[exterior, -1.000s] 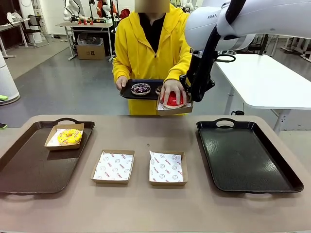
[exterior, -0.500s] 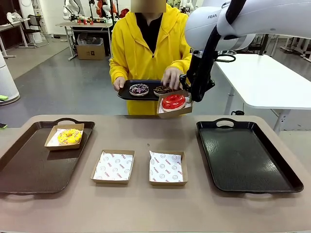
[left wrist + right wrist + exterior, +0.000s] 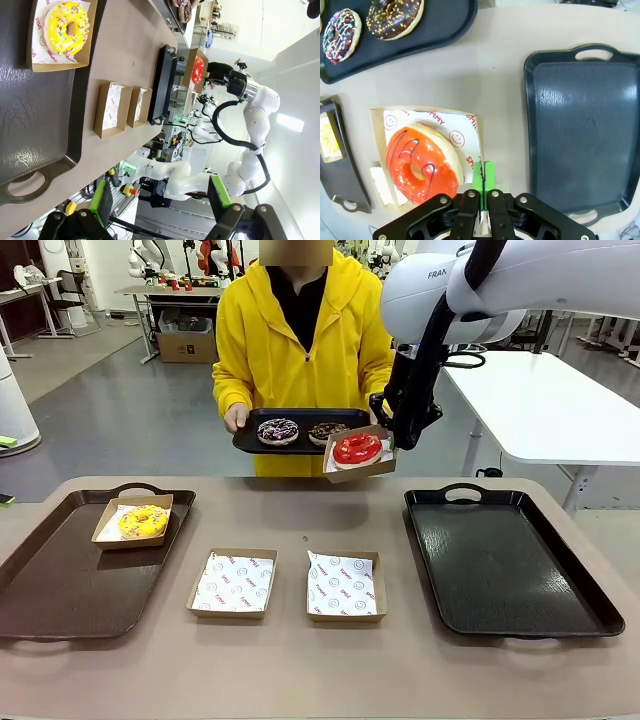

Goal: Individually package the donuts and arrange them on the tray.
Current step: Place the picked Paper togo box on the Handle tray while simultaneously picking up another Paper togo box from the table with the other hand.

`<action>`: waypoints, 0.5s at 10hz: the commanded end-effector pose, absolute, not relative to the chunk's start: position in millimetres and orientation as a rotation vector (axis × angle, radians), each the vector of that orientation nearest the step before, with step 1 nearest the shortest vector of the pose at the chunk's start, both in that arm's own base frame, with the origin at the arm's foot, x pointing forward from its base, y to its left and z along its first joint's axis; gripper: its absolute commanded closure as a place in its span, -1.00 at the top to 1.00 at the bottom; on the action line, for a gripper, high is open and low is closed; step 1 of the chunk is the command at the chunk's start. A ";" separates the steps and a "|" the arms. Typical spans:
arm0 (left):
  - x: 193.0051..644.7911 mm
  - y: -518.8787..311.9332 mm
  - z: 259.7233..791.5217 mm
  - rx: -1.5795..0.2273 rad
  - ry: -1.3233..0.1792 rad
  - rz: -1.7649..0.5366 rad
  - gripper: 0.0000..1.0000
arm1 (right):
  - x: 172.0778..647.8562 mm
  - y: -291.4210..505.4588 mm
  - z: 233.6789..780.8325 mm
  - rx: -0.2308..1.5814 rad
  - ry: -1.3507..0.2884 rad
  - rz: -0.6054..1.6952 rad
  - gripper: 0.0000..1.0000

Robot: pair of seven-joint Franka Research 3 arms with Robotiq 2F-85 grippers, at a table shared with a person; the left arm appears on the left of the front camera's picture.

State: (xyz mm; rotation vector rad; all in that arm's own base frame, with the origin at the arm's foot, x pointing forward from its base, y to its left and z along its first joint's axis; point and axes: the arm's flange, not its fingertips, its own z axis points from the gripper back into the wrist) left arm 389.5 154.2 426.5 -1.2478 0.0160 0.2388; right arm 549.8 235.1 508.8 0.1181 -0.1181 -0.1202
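Donuts (image 3: 65,27) on three carriers. Left tray (image 3: 50,590): yellow donut (image 3: 144,521), boxed. Person's tray (image 3: 245,445): purple-sprinkled donut (image 3: 278,430) beside brown donut (image 3: 328,430). Box (image 3: 360,470) aloft, edge pinched tight by right gripper (image 3: 483,172): red donut (image 3: 357,448). Left gripper (image 3: 160,196) spread wide, holding nothing.

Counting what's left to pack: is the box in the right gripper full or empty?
Full: a glossy red donut lies in the cardboard box, whose edge the shut right gripper pinches.

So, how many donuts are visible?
4: yellow donut boxed on the left tray; red donut in the box the right jaws hold; purple-sprinkled donut and chocolate donut on the person's tray.
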 end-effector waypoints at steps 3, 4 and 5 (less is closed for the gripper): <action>388.0 127.3 437.5 -1.065 0.046 0.207 1.00 | 530.7 209.7 524.3 0.135 -0.098 -0.069 -0.97; 380.7 106.0 450.8 -0.983 0.041 0.168 1.00 | 522.2 193.6 529.6 0.118 -0.097 -0.053 -0.97; 378.3 75.1 467.0 -0.879 0.048 0.126 1.00 | 512.3 164.4 535.1 0.104 -0.105 -0.013 -0.97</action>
